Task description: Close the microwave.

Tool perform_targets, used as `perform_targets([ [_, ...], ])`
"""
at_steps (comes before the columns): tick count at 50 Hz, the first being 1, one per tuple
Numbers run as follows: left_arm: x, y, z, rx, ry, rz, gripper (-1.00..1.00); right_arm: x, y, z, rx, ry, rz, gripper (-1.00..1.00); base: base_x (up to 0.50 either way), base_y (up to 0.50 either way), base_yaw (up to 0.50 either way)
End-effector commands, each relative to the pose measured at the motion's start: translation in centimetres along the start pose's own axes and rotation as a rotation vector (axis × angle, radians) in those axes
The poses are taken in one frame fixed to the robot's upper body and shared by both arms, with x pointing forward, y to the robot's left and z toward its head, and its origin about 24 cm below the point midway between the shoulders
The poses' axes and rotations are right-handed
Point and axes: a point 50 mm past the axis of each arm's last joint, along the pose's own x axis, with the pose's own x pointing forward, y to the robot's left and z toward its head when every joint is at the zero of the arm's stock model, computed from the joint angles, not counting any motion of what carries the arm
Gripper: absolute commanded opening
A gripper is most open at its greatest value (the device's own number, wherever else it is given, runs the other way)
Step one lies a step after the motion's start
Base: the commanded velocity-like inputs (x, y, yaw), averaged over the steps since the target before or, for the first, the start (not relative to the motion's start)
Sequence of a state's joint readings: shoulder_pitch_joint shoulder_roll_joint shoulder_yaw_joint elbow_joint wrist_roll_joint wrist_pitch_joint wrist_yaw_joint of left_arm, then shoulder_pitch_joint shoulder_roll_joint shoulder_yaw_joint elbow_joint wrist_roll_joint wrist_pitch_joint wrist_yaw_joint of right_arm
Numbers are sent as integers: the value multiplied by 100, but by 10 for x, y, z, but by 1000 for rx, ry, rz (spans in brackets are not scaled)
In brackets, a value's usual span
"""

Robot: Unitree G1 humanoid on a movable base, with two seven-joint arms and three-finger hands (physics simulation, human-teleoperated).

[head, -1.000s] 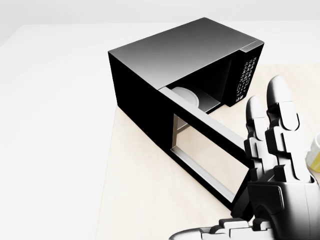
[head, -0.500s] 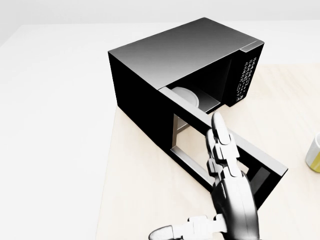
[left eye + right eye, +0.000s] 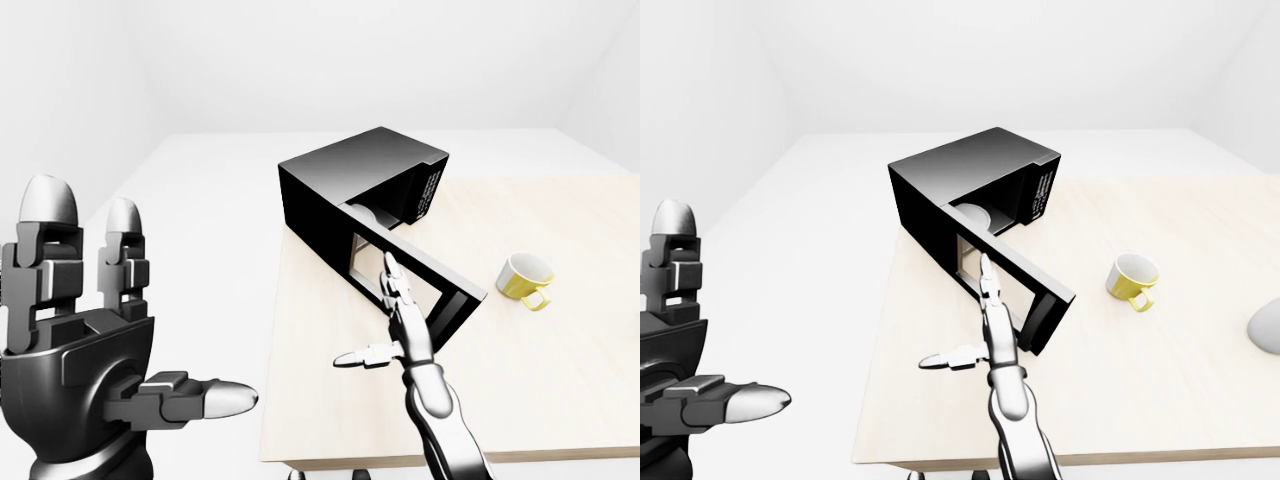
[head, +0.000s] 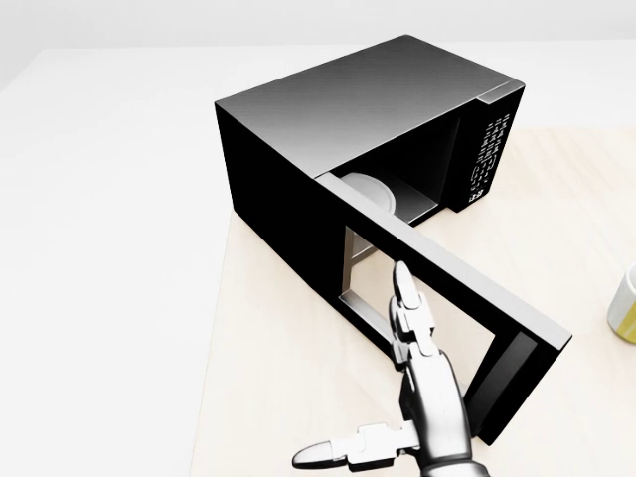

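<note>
While the microwave (image 4: 368,139) sits on the pale counter (image 4: 268,348) with its door (image 4: 447,298) swung wide, the left hand (image 3: 90,340) is raised well to the left of the microwave in the left-eye view, off the counter's edge, its fingers spread upright and its thumb pointing right, gripping nothing. The microwave itself stands near the counter's upper left corner, a black box turned at an angle. Its cavity shows a round turntable plate (image 4: 373,189) inside, and its keypad panel (image 4: 487,149) lies on the right end of its face in the head view. The door reaches out from the microwave's lower left corner toward the bottom right of the head view, its window frame seen at a slant.

The right hand (image 4: 412,397) rises from the bottom of the head view just below the microwave. Its fingers (image 4: 407,298) are straight and close together, pointing up along the outer face of the door, and its thumb (image 4: 333,452) is splayed to the left. It is open and holds nothing; whether the fingertips touch the door I cannot tell.

Well to the right of the microwave, a yellow mug (image 3: 525,280) with a white inside stands on the counter, its handle toward the lower right. Farther right, at the edge of the right-eye view, a pale grey rounded object (image 3: 1265,325) lies on the counter, only partly in view.
</note>
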State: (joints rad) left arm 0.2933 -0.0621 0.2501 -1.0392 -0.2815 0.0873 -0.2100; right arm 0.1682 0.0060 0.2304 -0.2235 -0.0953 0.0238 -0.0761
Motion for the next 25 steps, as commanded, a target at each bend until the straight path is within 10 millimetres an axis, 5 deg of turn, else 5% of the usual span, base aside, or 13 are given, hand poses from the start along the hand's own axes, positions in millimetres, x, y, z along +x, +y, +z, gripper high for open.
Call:
perform_targets([
  [1, -1, 0, -1, 3, 9, -1, 100, 4, 0, -12, 2, 31, -2, 100, 0, 0, 0],
  [25, -3, -2, -1, 6, 20, -8, 100, 30, -10, -23, 20, 60, -37, 100, 0, 0, 0],
])
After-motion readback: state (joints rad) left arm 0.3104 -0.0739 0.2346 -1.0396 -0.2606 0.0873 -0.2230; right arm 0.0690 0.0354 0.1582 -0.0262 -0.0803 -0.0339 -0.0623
